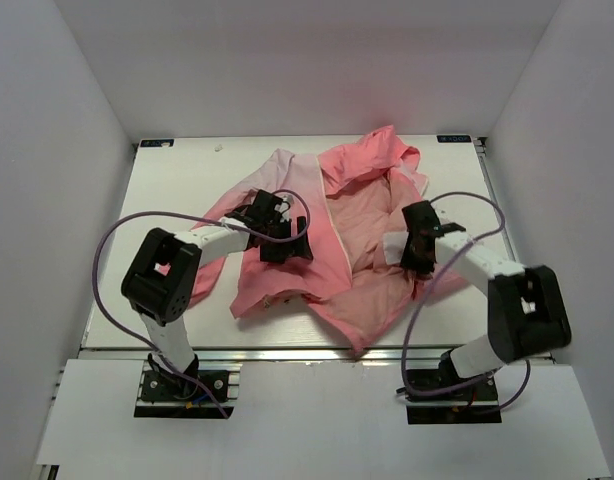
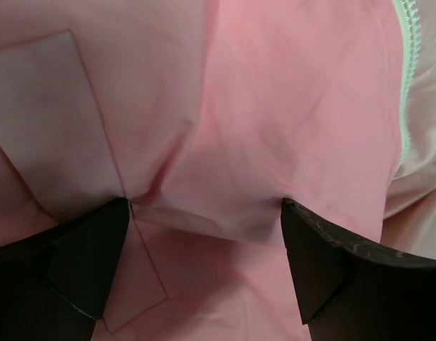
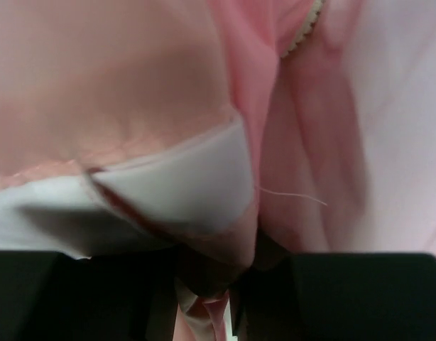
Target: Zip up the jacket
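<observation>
The pink jacket [image 1: 359,270] lies crumpled and open on the white table [image 1: 177,180], hood toward the back. My left gripper [image 1: 285,240] is over the jacket's left front panel; in the left wrist view it [image 2: 204,204] is open, fingertips [image 2: 104,241] wide apart and resting on the pink fabric [image 2: 275,106], with the white zipper [image 2: 406,78] at the top right. My right gripper [image 1: 419,248] is at the jacket's right side; in the right wrist view it [image 3: 211,284] is shut on a fold of pink fabric with a white band [image 3: 182,185]. Zipper teeth [image 3: 303,32] show above.
White walls enclose the table on three sides. Bare table shows at the far left [image 1: 167,200] and along the right edge [image 1: 487,200]. A purple cable [image 1: 112,250] loops beside each arm.
</observation>
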{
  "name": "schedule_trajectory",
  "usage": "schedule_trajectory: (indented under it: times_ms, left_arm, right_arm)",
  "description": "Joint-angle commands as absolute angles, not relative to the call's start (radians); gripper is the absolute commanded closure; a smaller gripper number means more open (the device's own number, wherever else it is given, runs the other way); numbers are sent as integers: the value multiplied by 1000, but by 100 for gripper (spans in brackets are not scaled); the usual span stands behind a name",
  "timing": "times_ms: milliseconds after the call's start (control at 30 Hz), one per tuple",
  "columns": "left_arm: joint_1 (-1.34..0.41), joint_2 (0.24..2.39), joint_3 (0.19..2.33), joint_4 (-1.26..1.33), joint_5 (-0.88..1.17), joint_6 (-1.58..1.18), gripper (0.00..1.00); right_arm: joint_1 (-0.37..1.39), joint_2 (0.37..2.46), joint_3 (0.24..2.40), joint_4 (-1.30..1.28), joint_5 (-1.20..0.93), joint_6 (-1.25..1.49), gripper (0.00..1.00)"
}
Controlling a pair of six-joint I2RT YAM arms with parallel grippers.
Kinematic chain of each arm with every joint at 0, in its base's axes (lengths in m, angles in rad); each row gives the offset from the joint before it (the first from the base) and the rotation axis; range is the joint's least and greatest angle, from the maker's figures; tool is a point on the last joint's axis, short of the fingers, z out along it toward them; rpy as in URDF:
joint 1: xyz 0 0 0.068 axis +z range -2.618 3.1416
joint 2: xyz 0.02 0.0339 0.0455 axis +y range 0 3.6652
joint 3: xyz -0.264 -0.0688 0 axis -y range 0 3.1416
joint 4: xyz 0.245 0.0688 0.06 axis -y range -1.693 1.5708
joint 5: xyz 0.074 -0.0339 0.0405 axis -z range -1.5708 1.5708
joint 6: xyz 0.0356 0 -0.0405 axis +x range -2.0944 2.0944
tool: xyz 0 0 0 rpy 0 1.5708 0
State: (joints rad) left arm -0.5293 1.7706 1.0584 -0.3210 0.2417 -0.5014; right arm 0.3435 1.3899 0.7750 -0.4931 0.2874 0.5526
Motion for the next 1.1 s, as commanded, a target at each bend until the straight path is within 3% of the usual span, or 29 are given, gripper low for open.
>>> schedule_trajectory:
  times_ms: [0, 167, 233, 333, 367, 400, 567, 800, 1067]
  left_arm:
    - [-454, 1895, 1123, -290, 236, -483, 2]
    - [-411, 2031, 1337, -360, 193, -434, 2]
    - [-407, 2057, 1432, -376, 178, -417, 2]
    - [-396, 2040, 1477, -353, 219, -419, 2]
    - [-394, 2027, 1476, -348, 228, -420, 2]
    - [-394, 2011, 1474, -345, 232, -420, 2]
    - [-394, 1840, 1401, -345, 245, -416, 2]
    - [-396, 1537, 1145, -229, 377, -482, 2]
    - [-402, 1303, 927, -251, 384, -541, 2]
  right_arm:
    - [256, 1523, 981, -397, 384, 509, 68]
    - [127, 1773, 1316, -452, 391, 404, 64]
    - [115, 1850, 1481, -489, 368, 358, 53]
    - [115, 1864, 1554, -551, 263, 316, 42]
    - [115, 1850, 1530, -540, 220, 301, 31]
    - [115, 1827, 1491, -504, 178, 298, 26]
    - [115, 1597, 1128, -382, -52, 328, 12]
    - [118, 1269, 749, -216, -303, 385, 11]
    - [126, 1212, 603, -140, -288, 472, 16]
